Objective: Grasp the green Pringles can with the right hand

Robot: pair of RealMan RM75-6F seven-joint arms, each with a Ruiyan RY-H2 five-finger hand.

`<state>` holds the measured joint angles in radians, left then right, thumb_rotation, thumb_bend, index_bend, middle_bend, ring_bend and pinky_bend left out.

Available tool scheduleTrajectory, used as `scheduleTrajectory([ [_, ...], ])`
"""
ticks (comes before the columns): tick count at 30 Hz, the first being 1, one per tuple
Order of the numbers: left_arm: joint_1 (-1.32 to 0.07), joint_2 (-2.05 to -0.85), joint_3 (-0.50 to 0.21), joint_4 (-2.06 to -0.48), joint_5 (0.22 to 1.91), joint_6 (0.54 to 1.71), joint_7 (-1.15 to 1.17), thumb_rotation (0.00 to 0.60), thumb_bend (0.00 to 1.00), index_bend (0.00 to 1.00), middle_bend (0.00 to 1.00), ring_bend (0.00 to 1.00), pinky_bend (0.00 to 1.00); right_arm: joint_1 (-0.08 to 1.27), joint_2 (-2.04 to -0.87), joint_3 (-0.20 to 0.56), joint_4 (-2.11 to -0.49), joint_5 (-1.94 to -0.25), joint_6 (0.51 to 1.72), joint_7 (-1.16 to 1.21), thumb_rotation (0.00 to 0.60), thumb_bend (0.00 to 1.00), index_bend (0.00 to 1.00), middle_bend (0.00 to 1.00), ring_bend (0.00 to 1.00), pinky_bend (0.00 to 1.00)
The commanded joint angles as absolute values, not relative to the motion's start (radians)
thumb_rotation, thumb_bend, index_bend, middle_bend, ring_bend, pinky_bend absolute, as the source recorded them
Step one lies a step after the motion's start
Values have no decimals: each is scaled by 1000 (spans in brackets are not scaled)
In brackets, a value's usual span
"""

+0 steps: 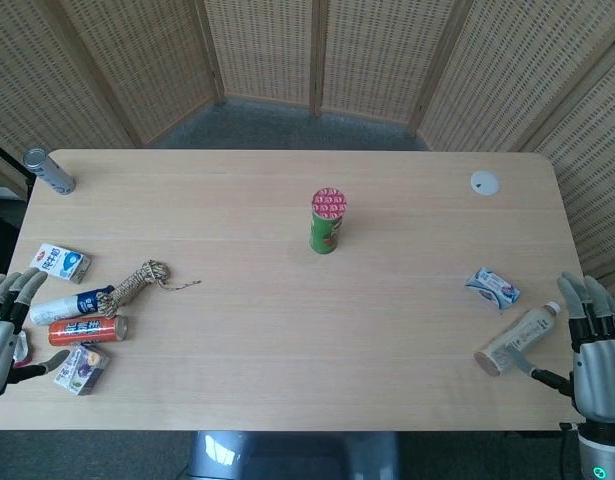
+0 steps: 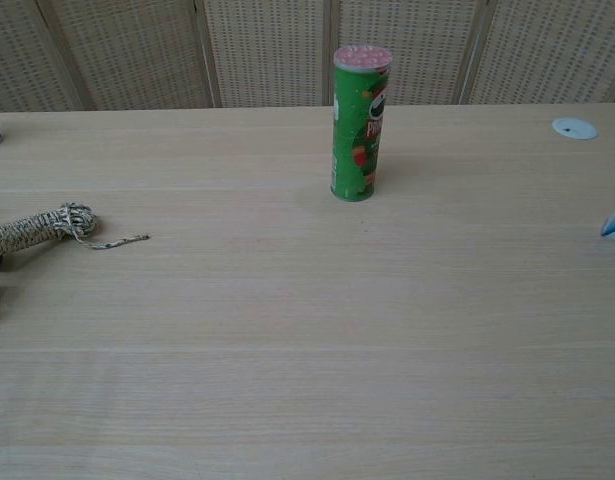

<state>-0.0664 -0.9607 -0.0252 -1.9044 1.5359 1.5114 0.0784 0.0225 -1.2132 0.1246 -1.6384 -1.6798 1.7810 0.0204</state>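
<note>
The green Pringles can (image 1: 326,221) stands upright near the middle of the table, with a red-patterned lid; the chest view shows the can (image 2: 360,123) at the top centre. My right hand (image 1: 593,345) is at the table's front right corner, fingers spread and holding nothing, far from the can. At the front left edge my left hand (image 1: 5,325) also has its fingers apart and holds nothing. Neither hand shows in the chest view.
Near the right hand lie a beige bottle (image 1: 517,338) and a small blue-white carton (image 1: 492,288). A white disc (image 1: 484,182) is at the back right. At the left sit a rope coil (image 1: 139,281), a red can (image 1: 87,330), cartons and a grey cylinder (image 1: 49,171).
</note>
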Motion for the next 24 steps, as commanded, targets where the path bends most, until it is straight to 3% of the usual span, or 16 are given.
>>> scheduleTrajectory([
  [1, -65, -962, -20, -1906, 1543, 1511, 85, 600, 0, 0, 0, 0, 0, 24, -1217, 121, -1627, -1687, 1778, 19, 530, 0, 39, 0, 0, 126],
  [11, -65, -968, -20, -1919, 1553, 1515, 94, 600, 0, 0, 0, 0, 0, 26, -1223, 129, -1602, -1666, 1774, 64, 530, 0, 36, 0, 0, 113],
  [15, -64, -966, -23, -1916, 1545, 1516, 88, 600, 0, 0, 0, 0, 0, 53, -1236, 136, -1623, -1642, 1725, 113, 530, 0, 34, 0, 0, 65],
  [20, -64, -960, -28, -1912, 1535, 1515, 75, 600, 0, 0, 0, 0, 0, 145, -1232, 154, -1673, -1581, 1548, 213, 514, 0, 0, 0, 0, 2],
  [24, -62, -955, -33, -1913, 1530, 1522, 68, 600, 0, 0, 0, 0, 0, 247, -1215, 185, -1710, -1482, 1338, 350, 455, 0, 0, 0, 0, 0],
])
